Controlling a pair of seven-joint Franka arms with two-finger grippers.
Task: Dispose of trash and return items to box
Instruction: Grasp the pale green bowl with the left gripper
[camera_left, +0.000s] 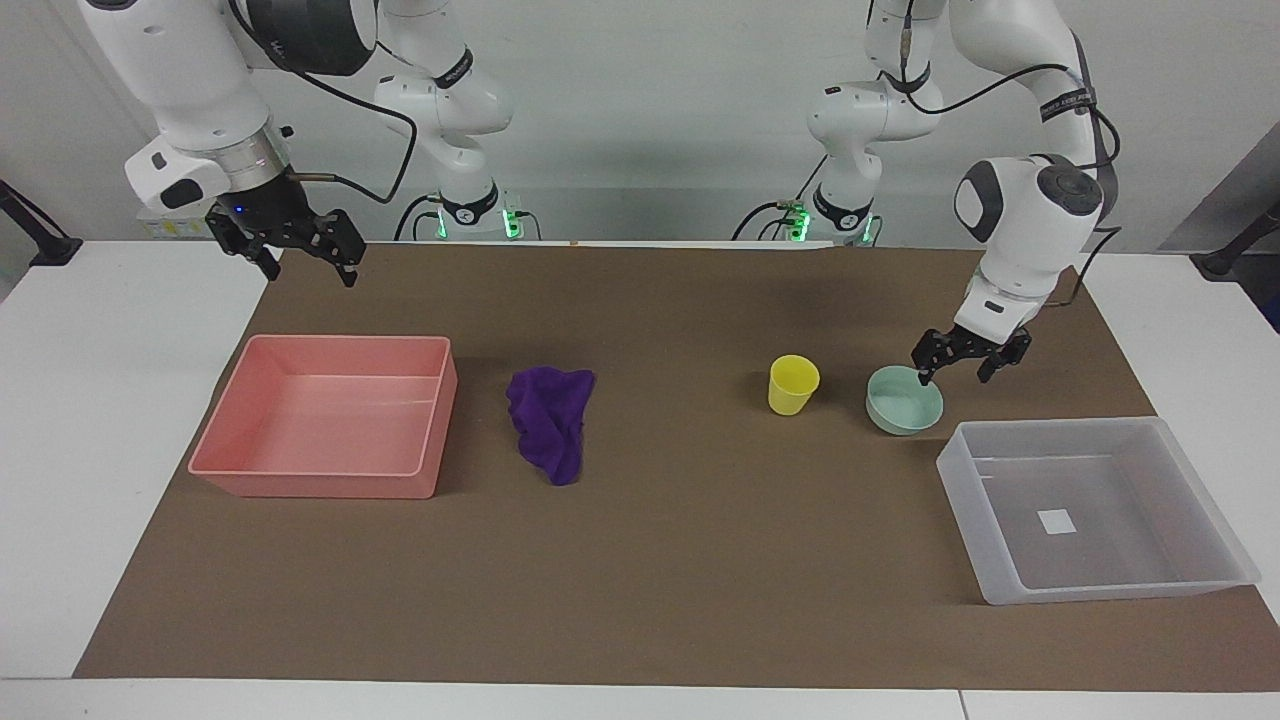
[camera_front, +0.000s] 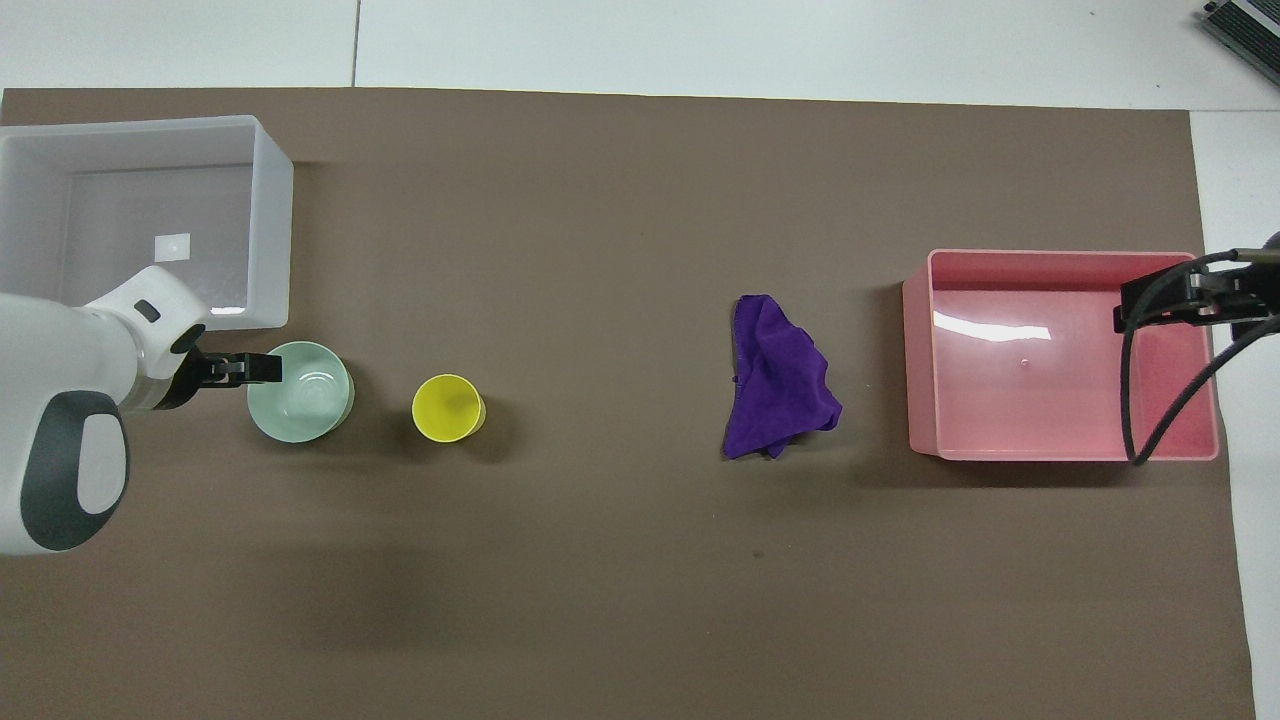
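Observation:
The mint-green bowl (camera_left: 905, 404) (camera_front: 305, 398) stands empty beside the yellow cup (camera_left: 793, 384) (camera_front: 448, 408), toward the left arm's end of the table. My left gripper (camera_left: 952, 377) (camera_front: 262, 369) is open and empty, low over the bowl's rim on the side toward the clear box. I cannot tell whether it touches the rim. The clear box (camera_left: 1100, 592) (camera_front: 272, 220) is empty apart from its white sticker. The purple cloth (camera_left: 550, 420) (camera_front: 778, 380) lies crumpled mid-table. My right gripper (camera_left: 306, 266) (camera_front: 1135, 300) waits open, high over the pink tray's edge.
The empty pink tray (camera_left: 320, 487) (camera_front: 918, 350) sits beside the cloth toward the right arm's end. A brown mat (camera_left: 680, 560) covers the table. The cup stands about a cup's width from the bowl.

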